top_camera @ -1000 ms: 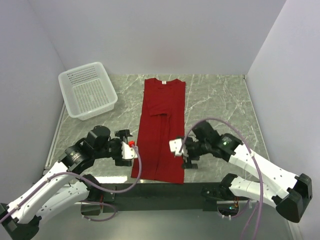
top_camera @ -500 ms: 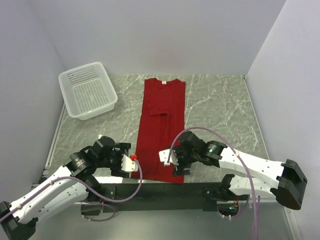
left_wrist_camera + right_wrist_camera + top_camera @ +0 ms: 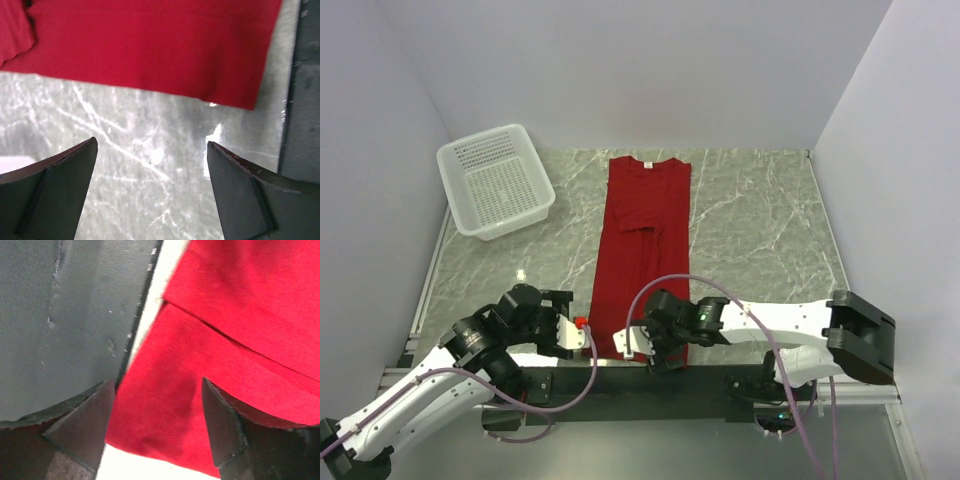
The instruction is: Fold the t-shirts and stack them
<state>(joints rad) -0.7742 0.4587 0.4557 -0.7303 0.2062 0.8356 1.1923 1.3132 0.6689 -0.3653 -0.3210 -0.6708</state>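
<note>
One red t-shirt (image 3: 648, 230) lies folded lengthwise into a long strip down the middle of the marble table, collar at the far end. My left gripper (image 3: 578, 336) hangs open just left of the shirt's near left corner. In the left wrist view its gripper (image 3: 151, 142) has only bare marble between the fingers, and the t-shirt's (image 3: 150, 45) edge runs across the top. My right gripper (image 3: 645, 348) is over the near hem. In the right wrist view the gripper (image 3: 156, 381) stands open astride the t-shirt's (image 3: 240, 305) near corner, fabric between the jaws, not pinched.
A white mesh basket (image 3: 495, 180) stands at the far left. A black rail (image 3: 620, 380) runs along the table's near edge, right beside the shirt's hem and both grippers. White walls close in the left, right and back.
The right gripper has swung left and toward the near edge, from beside the shirt's right side onto its near hem, jaws narrowing a little. The left gripper has drawn back toward the near left corner.
</note>
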